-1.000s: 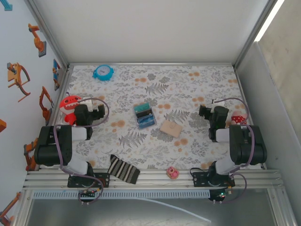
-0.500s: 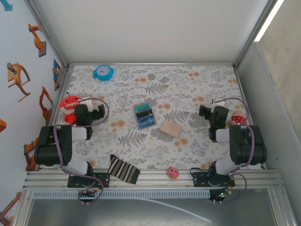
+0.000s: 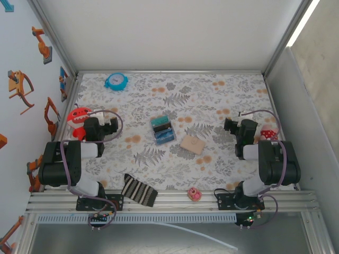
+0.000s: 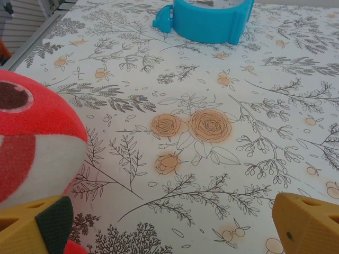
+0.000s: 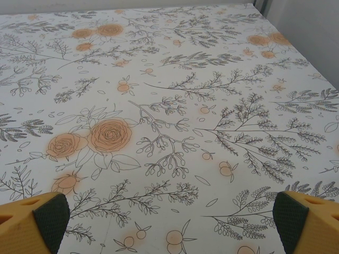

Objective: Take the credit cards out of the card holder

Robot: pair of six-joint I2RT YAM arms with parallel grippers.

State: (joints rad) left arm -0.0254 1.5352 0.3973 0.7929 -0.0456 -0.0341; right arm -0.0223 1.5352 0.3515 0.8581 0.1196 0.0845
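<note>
The left gripper [image 4: 169,225] and right gripper [image 5: 169,219] gape empty; the tan card holder [image 3: 193,144] lies mid-table, right of centre.

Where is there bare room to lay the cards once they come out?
The far half, right of the blue alarm clock, is bare to the wall. Another free patch lies between the tan card holder and the right tool. Crowded: the centre, where a blue case sits beside the holder, and the near edge with the striped cloth and pink toy.
</note>
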